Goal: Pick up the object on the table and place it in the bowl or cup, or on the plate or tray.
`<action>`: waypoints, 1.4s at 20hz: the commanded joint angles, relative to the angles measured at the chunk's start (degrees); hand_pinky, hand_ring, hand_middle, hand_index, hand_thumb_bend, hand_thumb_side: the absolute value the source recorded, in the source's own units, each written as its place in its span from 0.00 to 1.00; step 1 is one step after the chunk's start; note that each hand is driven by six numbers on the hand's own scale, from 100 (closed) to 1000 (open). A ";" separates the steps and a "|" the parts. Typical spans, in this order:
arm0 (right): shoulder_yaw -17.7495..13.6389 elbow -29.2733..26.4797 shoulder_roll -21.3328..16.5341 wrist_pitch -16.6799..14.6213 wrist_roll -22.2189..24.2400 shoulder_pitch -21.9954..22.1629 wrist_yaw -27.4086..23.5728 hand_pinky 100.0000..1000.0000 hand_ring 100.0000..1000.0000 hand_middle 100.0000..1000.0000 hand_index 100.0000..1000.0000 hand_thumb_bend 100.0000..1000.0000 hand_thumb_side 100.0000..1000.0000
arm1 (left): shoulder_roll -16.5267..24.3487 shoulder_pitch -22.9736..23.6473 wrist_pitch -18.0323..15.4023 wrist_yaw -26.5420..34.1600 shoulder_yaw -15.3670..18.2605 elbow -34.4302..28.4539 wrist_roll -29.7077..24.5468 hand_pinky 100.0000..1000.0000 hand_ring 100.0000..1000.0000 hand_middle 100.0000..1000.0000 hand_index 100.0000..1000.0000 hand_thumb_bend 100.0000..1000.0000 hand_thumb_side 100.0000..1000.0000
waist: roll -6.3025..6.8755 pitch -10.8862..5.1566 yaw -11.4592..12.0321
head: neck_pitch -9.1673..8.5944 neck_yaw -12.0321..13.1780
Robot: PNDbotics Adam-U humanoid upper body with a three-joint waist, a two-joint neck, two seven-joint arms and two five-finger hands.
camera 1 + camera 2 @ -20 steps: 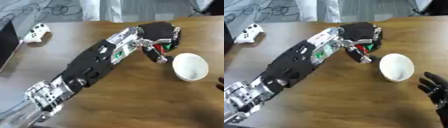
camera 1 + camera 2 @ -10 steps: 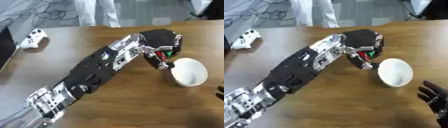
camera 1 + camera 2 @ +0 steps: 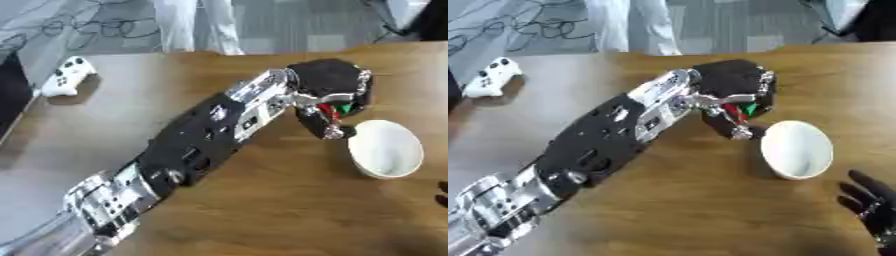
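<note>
A small red and green object (image 3: pixel 337 109) sits inside the left robot hand (image 3: pixel 331 90), its fingers curled round it, held above the bench (image 3: pixel 262 200) just beside the rim of the white bowl (image 3: pixel 385 149). The left arm (image 3: pixel 201 145) stretches diagonally from the lower left corner across the wood, the hand bent downward at the wrist. The right robot hand (image 3: pixel 872 202) hovers at the lower right edge, fingers up and spread. A white game controller (image 3: pixel 66 76) lies far left.
</note>
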 commanded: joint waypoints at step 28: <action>0.51 -0.92 0.57 0.65 1.28 -1.97 1.03 0.95 0.96 0.98 0.98 0.00 0.93 | -2.65 -3.98 -1.88 -3.64 1.26 3.36 1.74 0.00 0.00 0.00 0.13 0.20 0.00 | 1.23 2.03 -4.01 | -0.60 1.58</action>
